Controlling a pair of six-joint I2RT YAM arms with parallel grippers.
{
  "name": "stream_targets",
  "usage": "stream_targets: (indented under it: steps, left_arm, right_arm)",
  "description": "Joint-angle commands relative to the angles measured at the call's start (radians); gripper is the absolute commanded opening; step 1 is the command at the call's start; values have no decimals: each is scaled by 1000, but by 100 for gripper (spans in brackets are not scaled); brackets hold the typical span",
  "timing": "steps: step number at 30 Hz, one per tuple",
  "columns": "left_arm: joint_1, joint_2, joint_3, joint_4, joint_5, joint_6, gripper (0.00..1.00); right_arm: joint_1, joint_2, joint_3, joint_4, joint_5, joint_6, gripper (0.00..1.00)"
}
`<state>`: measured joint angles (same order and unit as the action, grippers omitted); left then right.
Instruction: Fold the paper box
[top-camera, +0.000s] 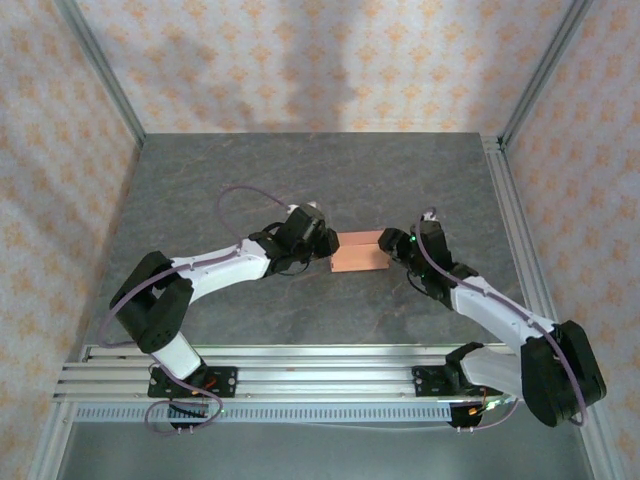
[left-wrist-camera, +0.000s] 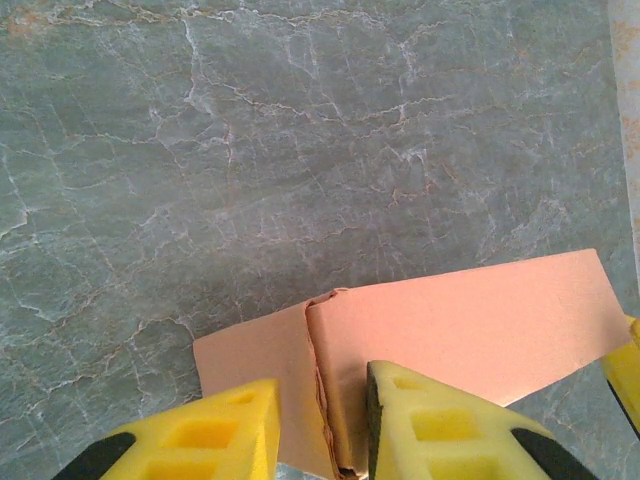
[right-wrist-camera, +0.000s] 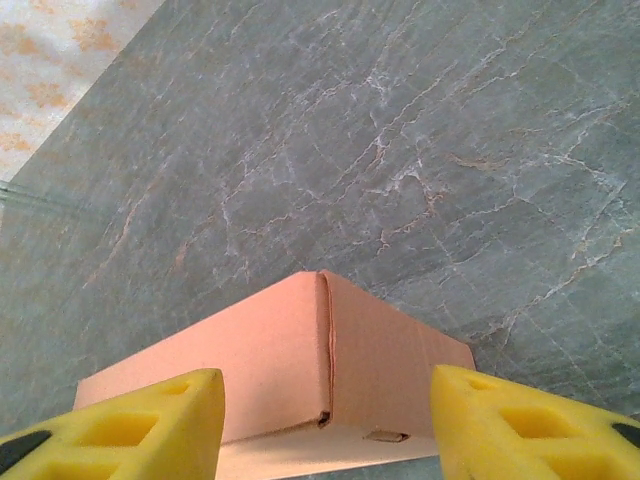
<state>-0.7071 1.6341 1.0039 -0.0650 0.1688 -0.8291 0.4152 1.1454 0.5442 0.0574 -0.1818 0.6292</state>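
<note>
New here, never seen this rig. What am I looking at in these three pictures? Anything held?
Two small robot arms bolted to a grey table: left arm, right arm. The wide picture comes from a fixed camera above and behind them; the other two come from cameras on each wrist, yellow fingers showing. A pink card box lies between the arms. The left end effector is part open at its end; the right end effector stands open at the other end.
</note>
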Motion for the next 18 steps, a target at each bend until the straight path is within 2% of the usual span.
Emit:
stream_targets:
  steps: [1, 7, 13, 15, 16, 17, 18]
  left_arm:
    - [-5, 52, -80, -226, -24, 28, 28]
    - [-7, 46, -84, -234, -24, 47, 23]
    - [-11, 42, -82, -235, -17, 57, 18]
    - [-12, 41, -80, -236, -17, 60, 14]
    - [-14, 42, -78, -236, -18, 61, 14]
    - [-15, 42, -78, -236, -18, 62, 14]
    - [-15, 42, -78, -237, -18, 62, 13]
  right_arm:
    - [-11, 33, 26, -49, 25, 35, 49]
    - [-12, 71, -64, -6, -6, 53, 26]
    - [-13, 8, -103, -18, -9, 56, 6]
    - [-12, -9, -94, -19, -13, 44, 6]
    - [-13, -14, -85, -19, -18, 39, 8]
    - [-13, -18, -74, -16, -28, 33, 14]
    - [-12, -21, -60, -12, -38, 28, 24]
